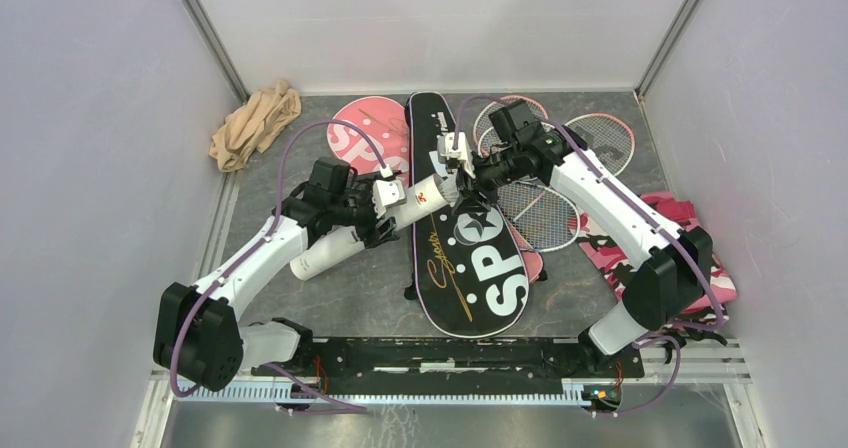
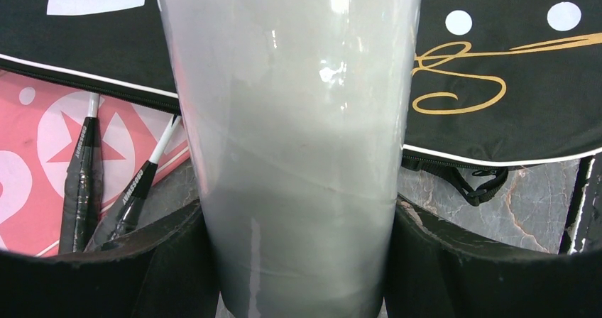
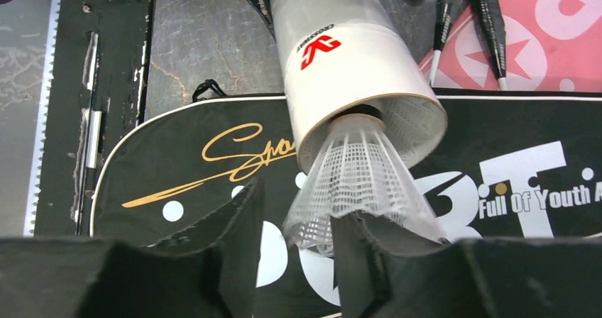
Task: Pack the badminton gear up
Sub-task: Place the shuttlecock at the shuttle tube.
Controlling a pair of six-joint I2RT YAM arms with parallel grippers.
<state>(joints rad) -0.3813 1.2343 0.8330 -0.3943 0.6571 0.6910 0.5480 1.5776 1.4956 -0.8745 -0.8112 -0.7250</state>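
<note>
My left gripper [image 1: 385, 213] [image 2: 298, 261] is shut on the long white tube [image 1: 340, 243] [image 2: 298, 140], its fingers [image 2: 163, 261] pressed against both sides. It holds the tube slanted above the black SPORT bag [image 1: 480, 268] [image 3: 177, 162]. A white shuttlecock [image 3: 362, 176] sits nose-first in the tube's [image 3: 341, 62] open mouth, its mesh skirt sticking out. My right gripper [image 1: 462, 183] [image 3: 302, 211] is open at that skirt. One finger touches the skirt's rim and the other stands apart from it. Pink-framed rackets [image 1: 590, 138] lie at the back right.
A pink bag [image 1: 365, 133] [image 2: 35, 133] lies left of the black one, with dark racket handles [image 2: 81, 183] [image 3: 490, 20] resting on it. A beige cloth [image 1: 255, 123] is bunched at the back left. Pink camouflage cloth [image 1: 690, 228] lies under my right arm.
</note>
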